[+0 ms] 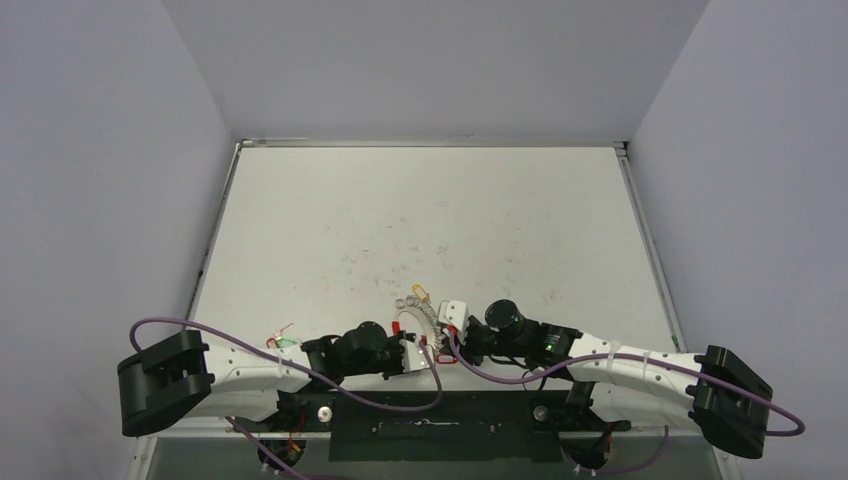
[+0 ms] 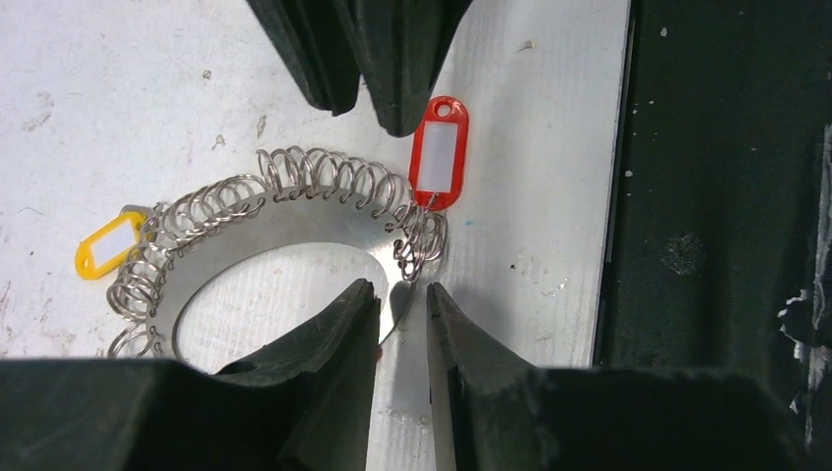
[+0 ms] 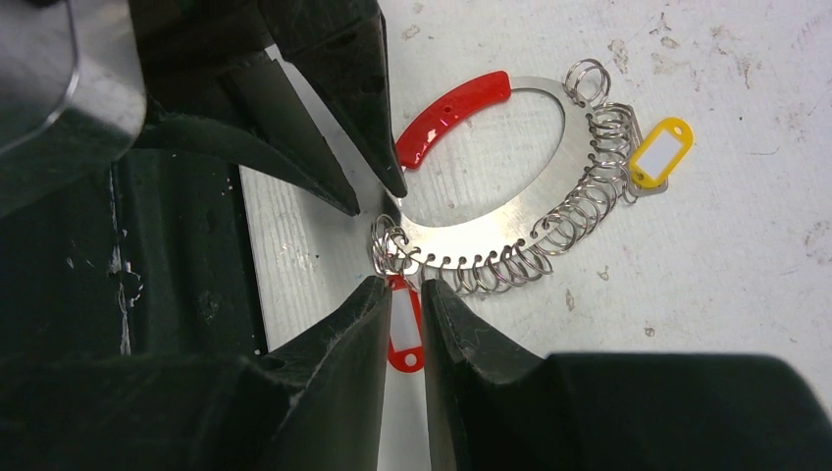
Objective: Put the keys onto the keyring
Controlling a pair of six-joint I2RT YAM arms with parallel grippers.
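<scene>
The keyring [image 2: 294, 211] is a flat silver oval band lying on the white table, its rim strung with several small wire loops. A red plastic piece [image 3: 453, 113] closes one side of it. A red tag [image 2: 439, 152] and a yellow tag [image 2: 106, 245] hang from those loops. My left gripper [image 2: 399, 291] straddles the band's pointed end, which rests against one finger, with a gap to the other. My right gripper [image 3: 402, 282] stands narrowly open at the same end. The red tag [image 3: 404, 334] shows through its gap, lying flat.
Another small key [image 1: 283, 340] with green and red on it lies on the table beside the left arm. The black strip [image 2: 726, 196] along the table's near edge runs right beside both grippers. The side walls stand far off.
</scene>
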